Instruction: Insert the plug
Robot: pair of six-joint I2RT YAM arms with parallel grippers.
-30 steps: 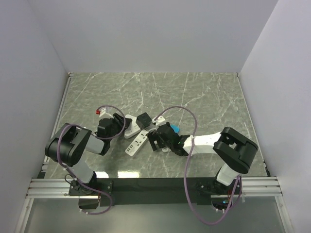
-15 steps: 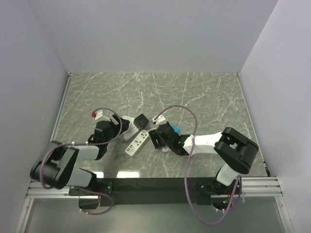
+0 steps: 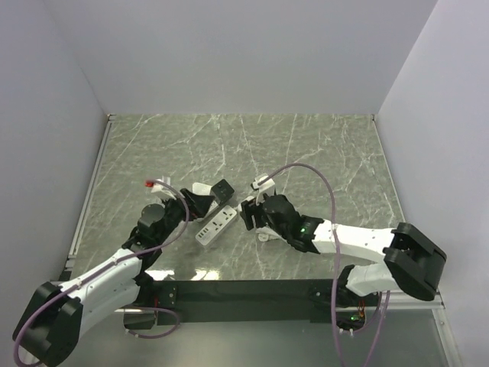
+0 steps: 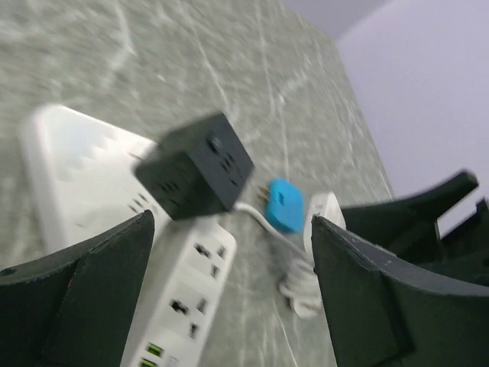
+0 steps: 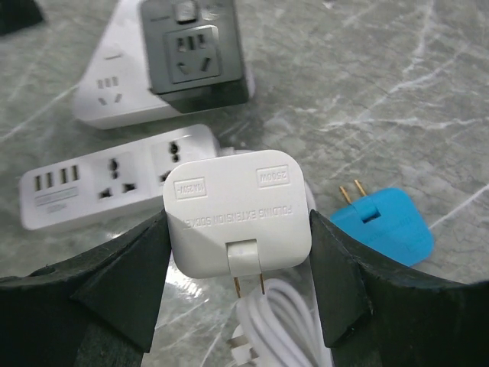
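Two arms are working around one long white power strip (image 5: 99, 183), the landmark here. Two strips are lying on the table in all: that one, with its row of USB ports, and a second white strip (image 5: 114, 95) just past its far side, with one black cube socket (image 5: 195, 57) sitting on it.

Two plugs are showing, one white plug (image 5: 229, 191) and one blue plug (image 5: 386, 225). The right gripper (image 5: 238, 222) is clamping the white plug between its fingers, just beside the long strip's socket end, with its two prongs bare (not seated in any socket). The blue plug is lying flat beyond the white plug, on the side away from the long strip. One white cord (image 5: 279, 321) is coiling under the held plug.

The left gripper (image 4: 233, 229) is hanging by the long strip's USB end, fingers spread wide and gripping nothing.

The table (image 3: 306, 153) is showing green-grey marble with white veins, and three plain pale walls (image 3: 244, 53) are closing it in.
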